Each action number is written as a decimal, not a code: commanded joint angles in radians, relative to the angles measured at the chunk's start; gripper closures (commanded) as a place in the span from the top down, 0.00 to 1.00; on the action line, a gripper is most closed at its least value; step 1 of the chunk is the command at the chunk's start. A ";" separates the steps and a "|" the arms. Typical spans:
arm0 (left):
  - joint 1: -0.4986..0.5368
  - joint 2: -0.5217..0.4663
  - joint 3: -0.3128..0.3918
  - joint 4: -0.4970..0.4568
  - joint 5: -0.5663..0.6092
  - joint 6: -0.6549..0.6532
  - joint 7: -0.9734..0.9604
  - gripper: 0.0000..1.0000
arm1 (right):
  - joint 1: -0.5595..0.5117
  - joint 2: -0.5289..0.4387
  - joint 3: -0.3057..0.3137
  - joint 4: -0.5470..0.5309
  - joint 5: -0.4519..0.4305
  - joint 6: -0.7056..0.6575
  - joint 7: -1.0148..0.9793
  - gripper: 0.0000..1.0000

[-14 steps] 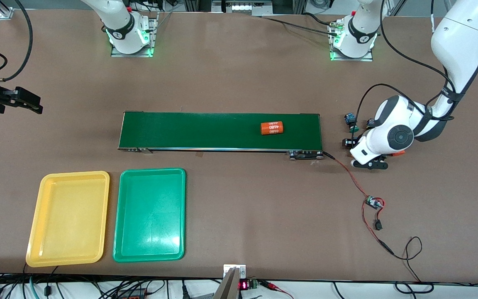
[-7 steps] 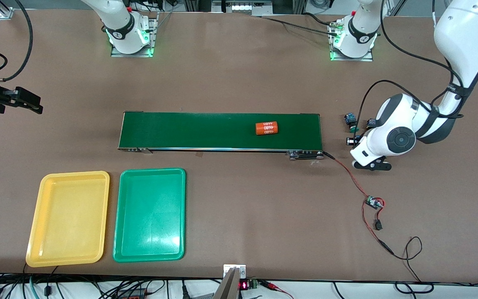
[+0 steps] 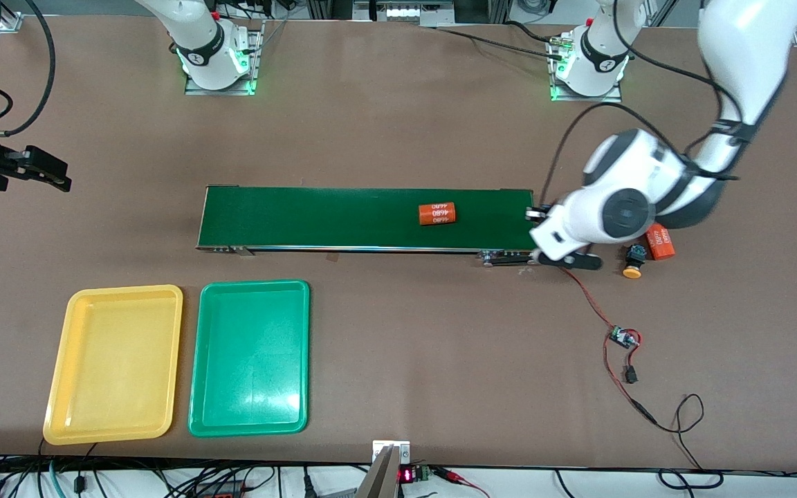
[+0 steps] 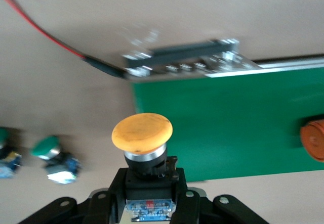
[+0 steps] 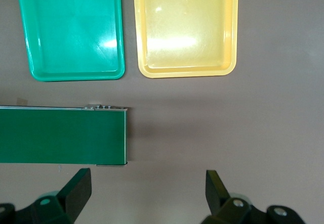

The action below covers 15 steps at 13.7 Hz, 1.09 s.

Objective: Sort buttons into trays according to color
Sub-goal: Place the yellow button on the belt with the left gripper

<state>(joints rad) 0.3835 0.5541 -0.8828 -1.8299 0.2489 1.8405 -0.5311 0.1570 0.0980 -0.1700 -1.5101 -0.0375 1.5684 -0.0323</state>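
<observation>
Left pincer (image 4: pixel 147 204) grips yellow-capped button (image 4: pixel 143 135) over belt (image 4: pixel 228 123) end.

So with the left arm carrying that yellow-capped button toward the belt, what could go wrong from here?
The left gripper holds the yellow-capped button only by its dark base, so it might tilt or slip. Released at the belt edge, it could roll off. The orange cylinder already on the belt might confuse sorting.
</observation>
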 commanded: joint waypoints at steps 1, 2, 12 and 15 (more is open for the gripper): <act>-0.057 0.007 0.007 -0.046 -0.010 0.077 -0.067 0.20 | -0.004 -0.017 0.009 -0.018 0.007 0.010 0.014 1.00; -0.061 0.010 0.007 -0.066 -0.010 0.115 -0.069 0.20 | -0.004 -0.017 0.009 -0.018 0.007 0.010 0.014 1.00; -0.094 0.018 0.015 -0.034 0.021 0.136 -0.086 1.00 | -0.005 -0.011 0.009 -0.021 0.007 0.028 0.014 1.00; -0.094 0.013 0.021 0.203 0.027 -0.187 -0.069 1.00 | -0.011 -0.007 0.009 -0.019 0.007 0.030 0.014 1.00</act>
<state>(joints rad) 0.2939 0.5914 -0.8693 -1.7743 0.2588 1.8399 -0.6136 0.1570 0.1004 -0.1689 -1.5118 -0.0374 1.5841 -0.0322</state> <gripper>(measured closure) 0.004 0.000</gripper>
